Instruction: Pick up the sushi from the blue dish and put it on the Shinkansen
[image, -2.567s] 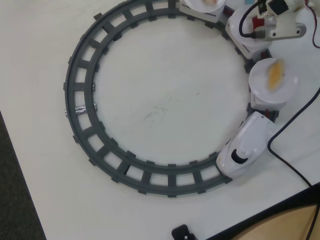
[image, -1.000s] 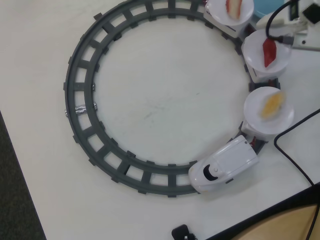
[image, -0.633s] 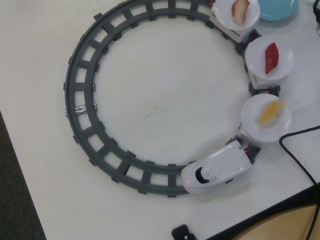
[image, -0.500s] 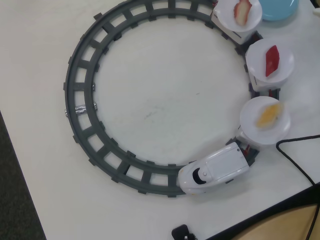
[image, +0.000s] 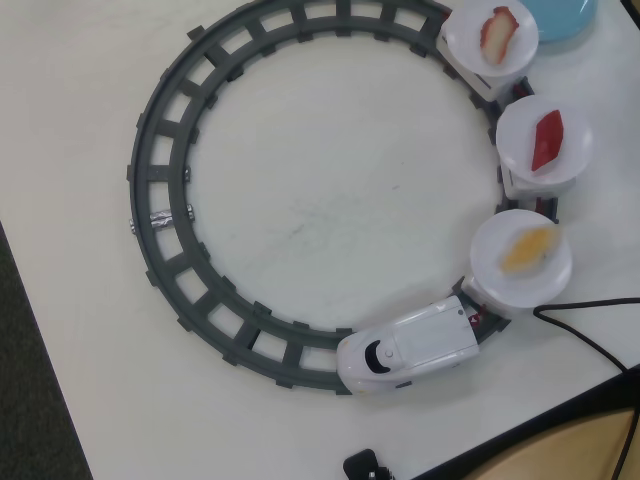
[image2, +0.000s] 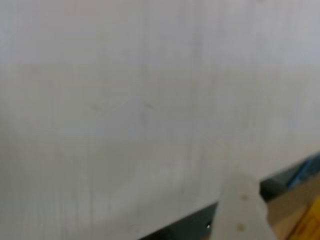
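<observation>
In the overhead view the white Shinkansen (image: 410, 350) stands on the grey ring track (image: 160, 180) at the lower right and pulls three cars with white plates. The red sushi (image: 547, 140) lies on the middle plate (image: 577, 150). The blue dish (image: 560, 18) is cut off at the top right corner, and its visible part is empty. My gripper does not show in the overhead view. The blurred wrist view shows only one white finger (image2: 240, 210) at the bottom right, above bare white table; the other jaw is out of frame.
A pink-and-white piece (image: 498, 33) lies on the plate nearest the blue dish, and a yellow-orange piece (image: 527, 248) on the plate behind the engine. A black cable (image: 590, 340) runs along the table's right edge. A small black object (image: 365, 465) sits at the bottom edge.
</observation>
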